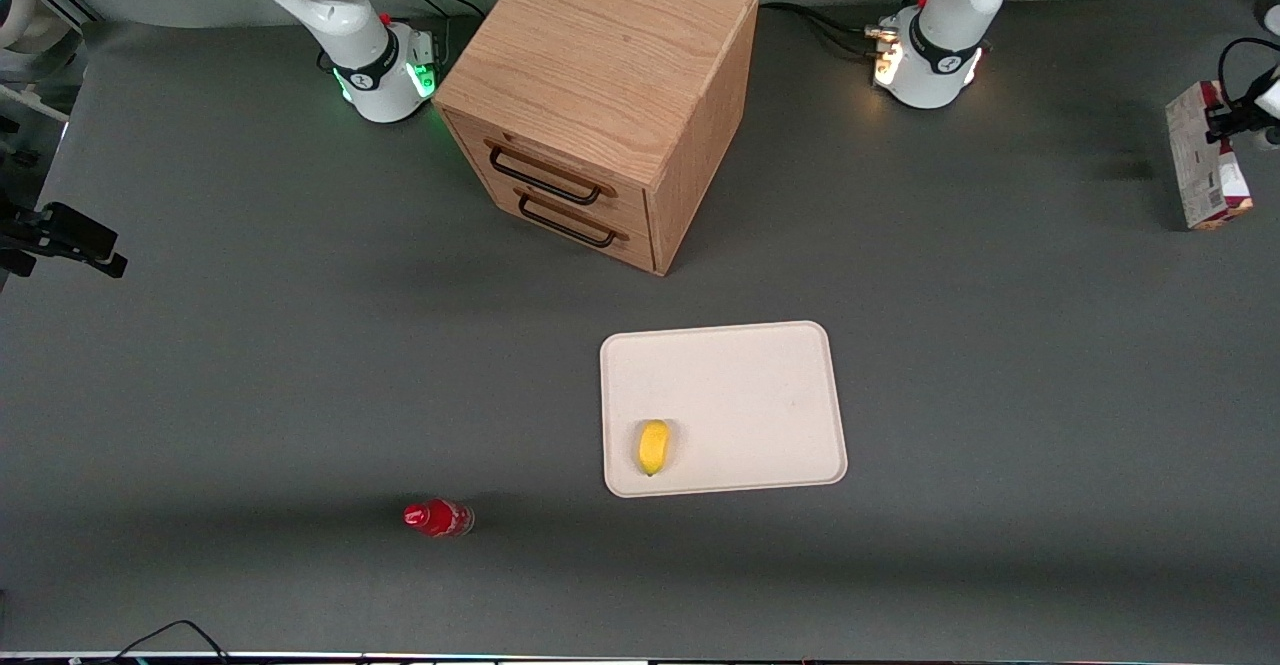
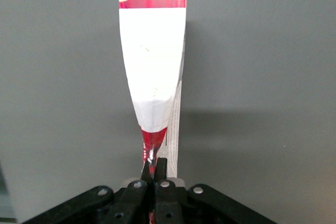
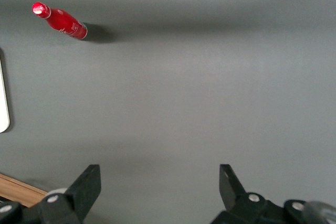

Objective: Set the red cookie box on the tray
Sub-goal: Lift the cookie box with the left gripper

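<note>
While the bottle (image 1: 437, 518) lies nearest the front camera toward the parked arm's end, cabinet (image 1: 600, 95) sits mid-tabletop, tray (image 1: 740, 385) nearer the camera than it, a lemon (image 1: 653, 447) on it. Box (image 1: 1205, 157) sits well apart from tray, at working arm's end; cannot tell if lifted. End effector (image 2: 154, 169) pinched nearly closed on box's thin edge, which looks squashed there. Judged: light, hollow cardboard, crushable, may swing; broad faces near the middle would hold better
</note>
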